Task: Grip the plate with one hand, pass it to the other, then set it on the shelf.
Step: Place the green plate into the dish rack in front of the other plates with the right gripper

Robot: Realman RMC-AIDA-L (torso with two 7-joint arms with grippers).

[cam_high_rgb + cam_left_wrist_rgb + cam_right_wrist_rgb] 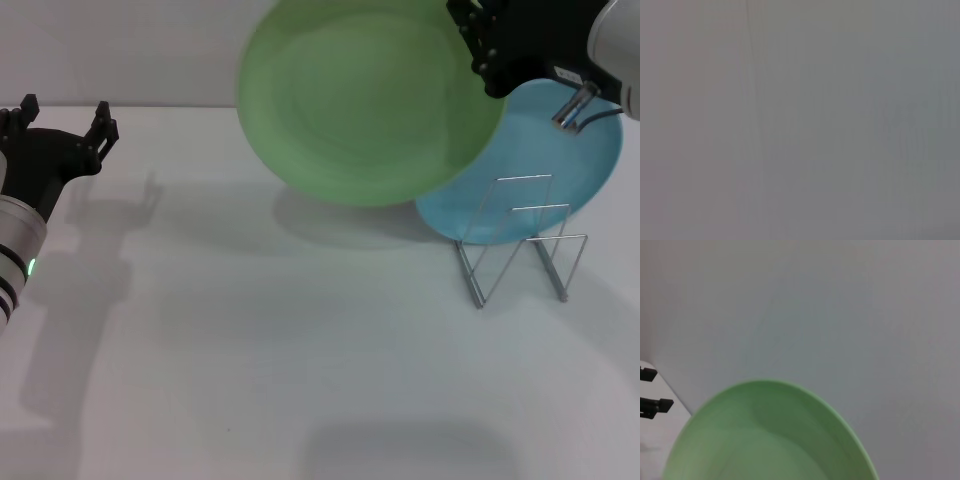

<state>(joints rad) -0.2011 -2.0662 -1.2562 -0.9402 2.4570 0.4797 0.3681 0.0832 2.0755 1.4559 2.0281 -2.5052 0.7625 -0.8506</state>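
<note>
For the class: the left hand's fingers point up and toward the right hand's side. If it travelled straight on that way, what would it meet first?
Probably the plain wall at the back; the left hand has open table between, though depth is uncertain.

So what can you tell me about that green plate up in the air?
The green plate is round, shallow and pale green with a raised rim; it looks like matte plastic. It is tilted, its inside facing the camera, and held off the table by the right claw at its upper right edge. It overlaps the blue plate behind it.
</note>
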